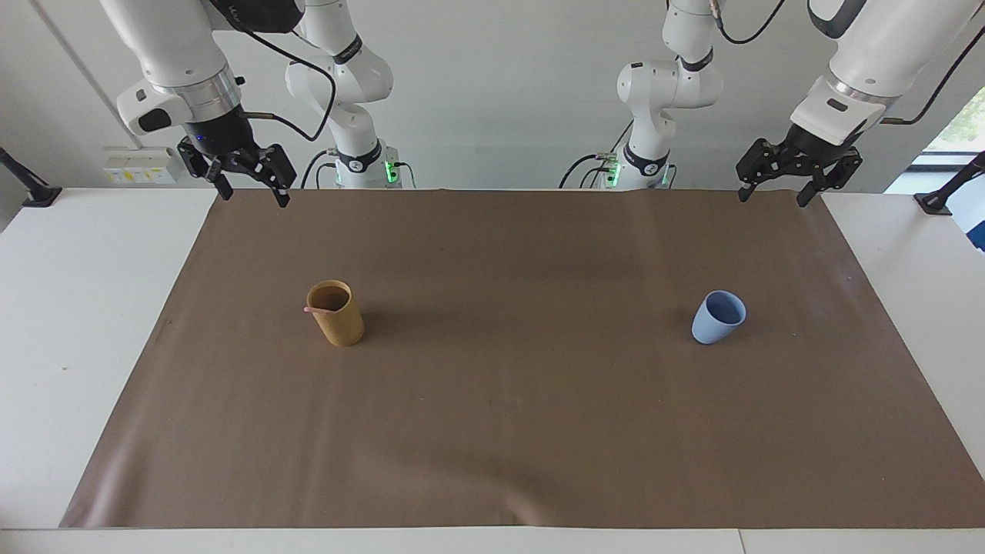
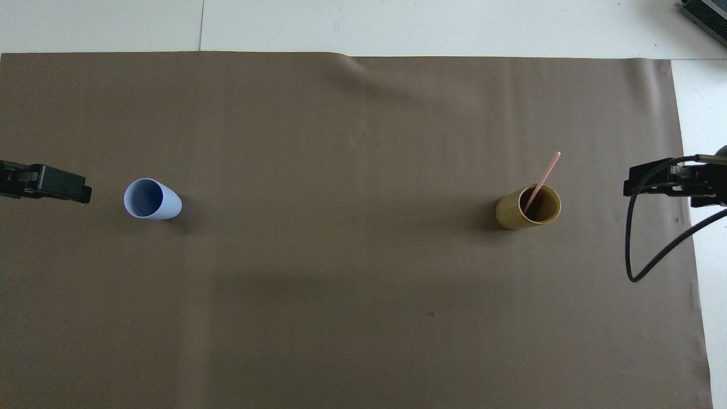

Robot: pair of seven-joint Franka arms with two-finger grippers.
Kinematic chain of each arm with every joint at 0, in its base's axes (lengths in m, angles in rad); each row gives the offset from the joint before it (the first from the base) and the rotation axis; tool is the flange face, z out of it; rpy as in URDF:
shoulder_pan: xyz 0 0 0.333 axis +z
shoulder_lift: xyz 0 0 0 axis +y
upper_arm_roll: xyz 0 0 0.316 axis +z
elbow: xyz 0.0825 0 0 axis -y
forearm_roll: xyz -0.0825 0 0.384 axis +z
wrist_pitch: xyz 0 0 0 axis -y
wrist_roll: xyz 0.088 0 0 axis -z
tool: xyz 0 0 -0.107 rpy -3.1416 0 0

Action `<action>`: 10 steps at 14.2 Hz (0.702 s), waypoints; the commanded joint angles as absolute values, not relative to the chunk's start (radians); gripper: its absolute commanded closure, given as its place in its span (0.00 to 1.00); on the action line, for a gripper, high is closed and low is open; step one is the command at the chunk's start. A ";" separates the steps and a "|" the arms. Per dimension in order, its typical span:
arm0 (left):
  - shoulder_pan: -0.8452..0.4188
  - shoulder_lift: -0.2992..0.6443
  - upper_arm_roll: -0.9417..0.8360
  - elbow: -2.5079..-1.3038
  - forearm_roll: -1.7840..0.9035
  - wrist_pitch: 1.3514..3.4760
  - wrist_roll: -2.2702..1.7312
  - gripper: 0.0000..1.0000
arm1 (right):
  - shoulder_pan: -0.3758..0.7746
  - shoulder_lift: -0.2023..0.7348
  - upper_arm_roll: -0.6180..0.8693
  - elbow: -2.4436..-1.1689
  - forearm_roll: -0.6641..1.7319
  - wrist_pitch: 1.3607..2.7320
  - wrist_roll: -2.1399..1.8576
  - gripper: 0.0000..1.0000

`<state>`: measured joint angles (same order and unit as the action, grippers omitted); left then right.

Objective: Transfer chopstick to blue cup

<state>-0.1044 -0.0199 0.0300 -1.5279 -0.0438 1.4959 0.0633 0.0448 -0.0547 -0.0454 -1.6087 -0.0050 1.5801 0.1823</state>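
With both claws released, the right gripper [image 1: 250, 187] and left gripper [image 1: 777, 187] each well apart from its cup, we risk tipping the tan cup [image 1: 336, 314] (light, we judge) when pulling the leaning chopstick [image 2: 541, 181] toward the blue cup [image 1: 719, 317].

White table [image 1: 77, 323] ran full width, brown mat [image 1: 492, 431] spread flat across most of it, faint crease at mat edge farthest from robots. Plain pale wall [image 1: 500, 92] stood at robots' end. White socket strip [image 1: 138, 165] sat against wall. Window [image 1: 954, 127] with greenery showed at left arm's end. Daylight was soft and even; shadows on mat were faint.
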 commanded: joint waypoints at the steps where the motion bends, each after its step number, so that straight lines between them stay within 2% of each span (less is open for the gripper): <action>1: -0.095 -0.043 0.025 -1.552 -0.058 1.489 0.066 0.00 | 0.029 -0.081 -0.040 -1.640 0.018 1.589 0.167 0.00; 10: -0.091 -0.038 0.025 -1.545 -0.055 1.488 0.063 0.00 | 0.028 -0.081 -0.040 -1.640 0.018 1.588 0.166 0.00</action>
